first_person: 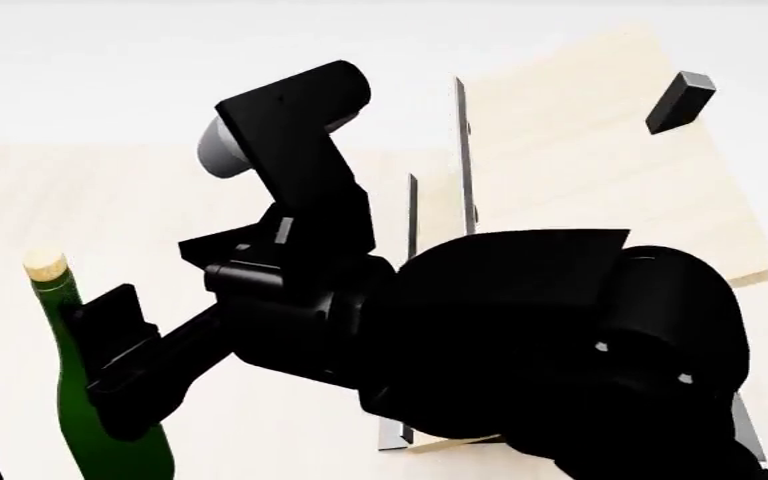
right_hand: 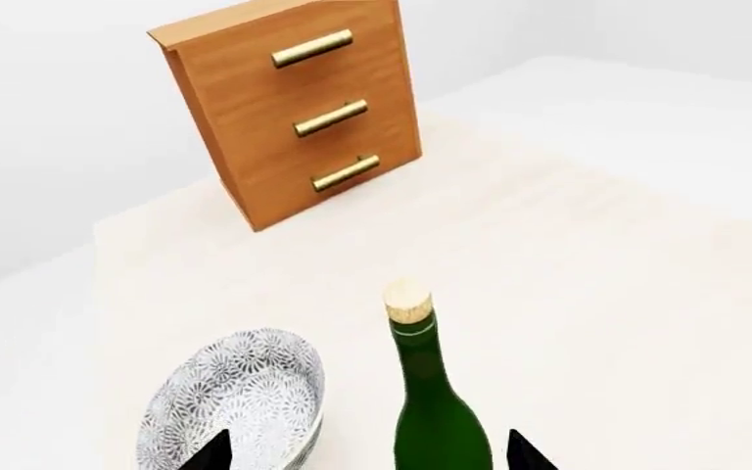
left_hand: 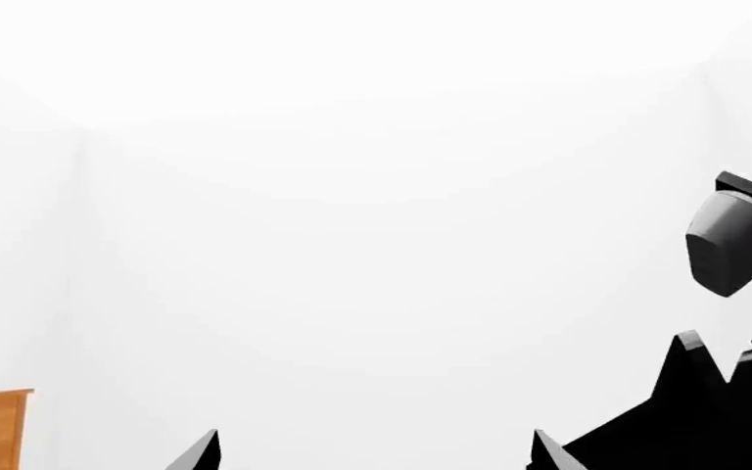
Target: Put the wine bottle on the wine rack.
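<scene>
my right hand (right_hand: 365,452) is spread, its two finger tips showing on either side of the bottle (right_hand: 431,411), which stands between them but is not pinched; i see no contact at the tips. the bottle is upright on the counter (right_hand: 611,284), long axis vertical, cork up, directly ahead of this hand. in the head view the right hand (first_person: 117,370) is against the bottle (first_person: 97,420) at about shoulder height of the glass, with the arm reaching across in front of me. this is the nearer hand by far.

my left hand (left_hand: 373,452) is spread, holds nothing, and looks at a blank wall; it has no part in the grip, in my judgement.

the rack (first_person: 584,150) lies beyond and to the right of the bottle in the head view, its pale slanted boards largely in view, only the lower part hidden behind my right arm. the carry will have to go rightward and up onto it.

around: a patterned bowl (right_hand: 235,401) sits just beside the bottle, close to one finger tip, a likely thing to knock. a drawer cabinet (right_hand: 295,110) stands well behind. nothing else stands between bottle and rack that i can see, though my arm hides much of that path.
</scene>
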`<state>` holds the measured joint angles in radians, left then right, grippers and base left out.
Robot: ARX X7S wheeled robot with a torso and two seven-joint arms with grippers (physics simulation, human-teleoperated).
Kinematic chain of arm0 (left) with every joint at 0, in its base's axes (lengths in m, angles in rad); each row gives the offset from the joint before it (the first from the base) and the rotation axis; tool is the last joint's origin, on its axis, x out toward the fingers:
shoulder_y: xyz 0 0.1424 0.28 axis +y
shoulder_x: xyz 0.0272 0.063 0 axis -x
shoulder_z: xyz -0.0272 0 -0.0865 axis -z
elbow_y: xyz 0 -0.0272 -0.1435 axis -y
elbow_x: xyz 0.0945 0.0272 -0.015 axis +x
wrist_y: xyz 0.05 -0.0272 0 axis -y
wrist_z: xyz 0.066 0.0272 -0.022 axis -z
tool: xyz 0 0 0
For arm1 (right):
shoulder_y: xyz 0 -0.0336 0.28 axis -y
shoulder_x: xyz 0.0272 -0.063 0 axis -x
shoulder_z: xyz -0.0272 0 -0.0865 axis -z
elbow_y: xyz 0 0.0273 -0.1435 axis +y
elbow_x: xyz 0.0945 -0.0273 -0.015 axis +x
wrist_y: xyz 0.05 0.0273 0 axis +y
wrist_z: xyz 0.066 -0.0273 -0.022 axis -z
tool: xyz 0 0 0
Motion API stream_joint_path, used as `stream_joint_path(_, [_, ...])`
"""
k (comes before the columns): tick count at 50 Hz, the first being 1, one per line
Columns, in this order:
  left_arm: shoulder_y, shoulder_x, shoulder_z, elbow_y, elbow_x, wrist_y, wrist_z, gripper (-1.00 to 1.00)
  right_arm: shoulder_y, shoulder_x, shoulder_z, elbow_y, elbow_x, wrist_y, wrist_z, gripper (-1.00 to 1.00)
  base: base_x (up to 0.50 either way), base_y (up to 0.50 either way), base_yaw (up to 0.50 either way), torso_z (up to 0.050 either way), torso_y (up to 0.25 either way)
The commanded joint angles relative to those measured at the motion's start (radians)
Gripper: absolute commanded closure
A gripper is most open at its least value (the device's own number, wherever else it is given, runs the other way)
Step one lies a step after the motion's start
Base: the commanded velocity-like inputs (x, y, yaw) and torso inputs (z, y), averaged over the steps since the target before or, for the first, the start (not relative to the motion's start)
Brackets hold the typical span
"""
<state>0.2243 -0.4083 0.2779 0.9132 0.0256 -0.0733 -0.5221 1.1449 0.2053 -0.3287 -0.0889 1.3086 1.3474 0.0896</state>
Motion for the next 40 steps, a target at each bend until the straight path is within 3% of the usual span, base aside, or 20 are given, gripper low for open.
stream_joint_path(1, [0.001,-0.003,0.002,-0.001,-0.001,0.002,-0.002,-1.00,-0.008,-0.008,-0.058,0.028,-0.056,-0.048,-0.047,-1.00,0.00,0.00,0.00,0.000,0.000])
stream_joint_path(40, [0.002,-0.010,0.011,-0.008,-0.004,0.013,-0.010,-1.00,-0.019,-0.101,-0.165,0.197,-0.223,-0.295,-0.162,-1.00,0.00,0.00,0.00,0.000,0.000])
